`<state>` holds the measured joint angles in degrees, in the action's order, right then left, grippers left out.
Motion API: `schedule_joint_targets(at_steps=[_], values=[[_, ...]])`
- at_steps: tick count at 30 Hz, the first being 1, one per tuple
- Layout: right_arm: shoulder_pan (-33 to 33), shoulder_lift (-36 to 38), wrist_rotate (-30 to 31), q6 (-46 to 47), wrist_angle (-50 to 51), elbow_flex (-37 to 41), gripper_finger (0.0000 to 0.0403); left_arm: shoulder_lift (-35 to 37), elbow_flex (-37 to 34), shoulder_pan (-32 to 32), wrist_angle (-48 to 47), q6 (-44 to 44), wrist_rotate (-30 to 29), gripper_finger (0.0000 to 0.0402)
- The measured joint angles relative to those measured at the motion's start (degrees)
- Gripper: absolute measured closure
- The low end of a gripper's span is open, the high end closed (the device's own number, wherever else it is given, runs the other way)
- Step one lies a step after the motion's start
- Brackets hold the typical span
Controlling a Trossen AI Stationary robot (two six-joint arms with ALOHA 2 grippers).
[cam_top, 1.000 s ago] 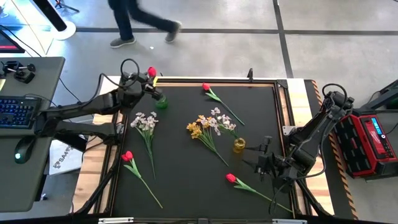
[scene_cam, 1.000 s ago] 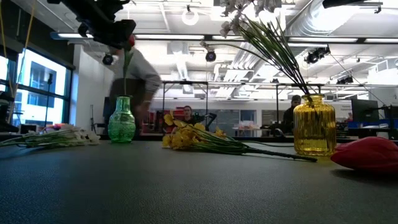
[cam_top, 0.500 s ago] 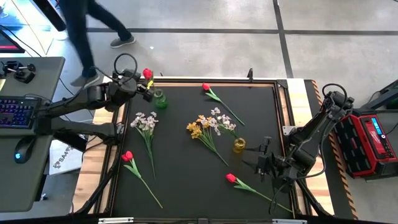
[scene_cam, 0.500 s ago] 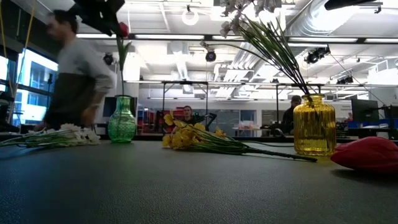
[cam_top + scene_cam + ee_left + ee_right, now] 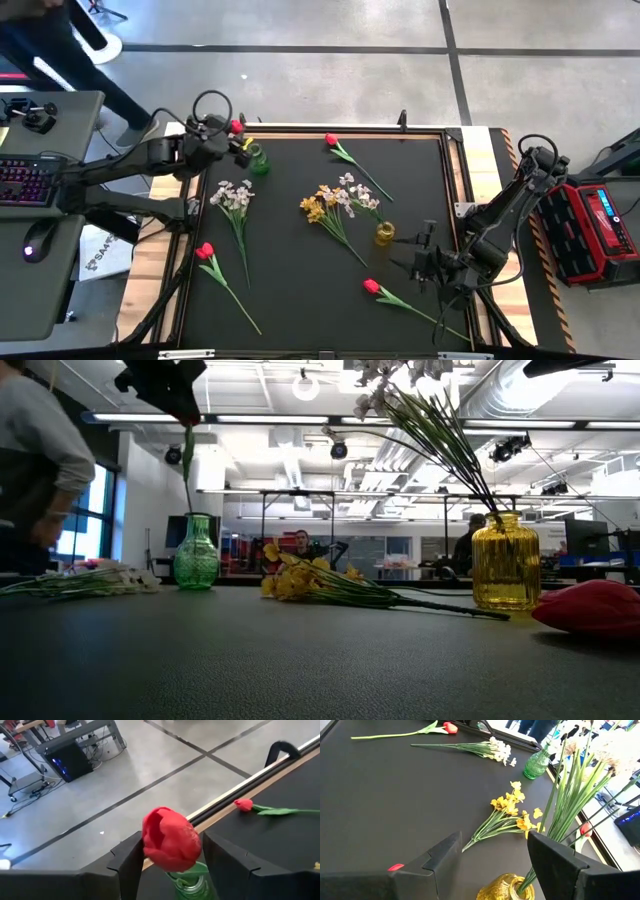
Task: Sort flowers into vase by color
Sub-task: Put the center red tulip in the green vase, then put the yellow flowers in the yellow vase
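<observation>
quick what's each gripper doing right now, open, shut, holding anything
left gripper: fingers either side of the red tulip above the green vase; grip cannot be told.
right gripper: open, holding nothing, beside the yellow vase.

The worktop [image 5: 300,290] lies open along its near middle and far-right corner. Across the centre, the yellow bunch [image 5: 322,215] and yellow vase [image 5: 384,234] block the way; the green vase [image 5: 259,161] guards the far-left corner.
</observation>
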<state>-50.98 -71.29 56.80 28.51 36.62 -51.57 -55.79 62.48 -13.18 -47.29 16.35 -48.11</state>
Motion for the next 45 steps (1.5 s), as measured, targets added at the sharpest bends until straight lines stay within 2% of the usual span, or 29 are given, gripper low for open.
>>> schedule_joint_targets(at_steps=[10,16,24,29,36,45], values=[[0.0,0.0,-1.1,0.0,0.0,0.0,0.0188,2.2,0.3,-3.1,-0.3,-0.4,4.8,0.0160],[0.0,0.0,-1.1,0.0,0.0,0.0,0.0188,2.1,5.0,-3.0,-2.9,-0.4,5.8,0.0156],[0.0,0.0,-2.4,1.2,0.0,0.0,0.0188,1.9,12.8,0.4,-6.0,1.4,5.6,0.0156],[0.0,0.0,-2.5,1.2,0.0,0.0,0.0188,0.6,16.1,5.4,-5.8,1.4,4.9,0.0158],[0.0,0.1,-7.5,1.6,-0.1,0.0,0.0188,-5.1,16.6,17.2,-6.0,4.0,-1.3,0.0184],[0.0,0.7,-18.1,6.1,-1.6,-0.1,0.0188,-20.5,15.3,34.0,-6.0,13.0,-11.2,0.0223]])
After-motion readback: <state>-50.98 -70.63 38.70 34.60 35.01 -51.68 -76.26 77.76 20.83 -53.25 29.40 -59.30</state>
